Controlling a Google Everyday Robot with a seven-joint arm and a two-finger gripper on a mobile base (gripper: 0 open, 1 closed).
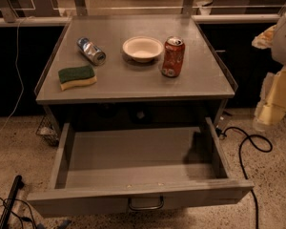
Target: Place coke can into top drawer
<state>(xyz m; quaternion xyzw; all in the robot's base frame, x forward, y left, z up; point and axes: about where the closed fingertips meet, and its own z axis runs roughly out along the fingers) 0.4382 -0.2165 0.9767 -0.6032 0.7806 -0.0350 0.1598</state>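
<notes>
The coke can (173, 56), red with white lettering and a silver top, stands upright on the cabinet top at the right, just right of the white bowl (142, 48). The top drawer (138, 194) is pulled wide open below the cabinet top, with its curved metal handle (146, 204) at the front, and nothing lies inside it. My gripper (272, 101) hangs at the right edge of the view, beside the cabinet and well right of the can, holding nothing that I can see.
A silver-and-blue can (91, 50) lies on its side at the left of the grey cabinet top (133, 82). A green-and-yellow sponge (76, 77) lies in front of it. A black cable (250, 144) loops on the floor at the right. More cables lie at the lower left.
</notes>
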